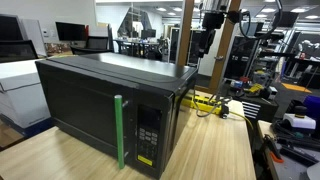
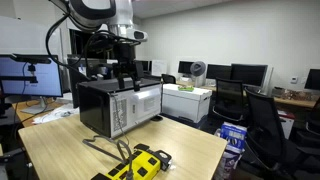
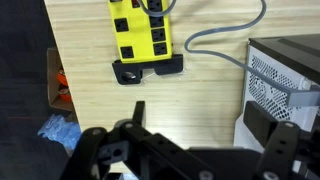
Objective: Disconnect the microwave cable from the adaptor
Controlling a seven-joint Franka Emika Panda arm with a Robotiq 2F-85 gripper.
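The gripper (image 3: 200, 135) hangs above the table (image 3: 200, 90) with its fingers spread wide and empty, probably lining up on the plug. Beyond it the adaptor (image 3: 140, 35) lies flat near the table's edge. The microwave cable (image 3: 225, 35), apparently not yet unplugged, curves slack to the microwave (image 3: 285, 80) beside it.

A pale wooden table (image 1: 215, 150) carries the microwave (image 1: 110, 100) at one end. The yellow adaptor (image 3: 143, 35) lies flat near it, and a grey cord (image 3: 225, 35) loops over the wood between them.
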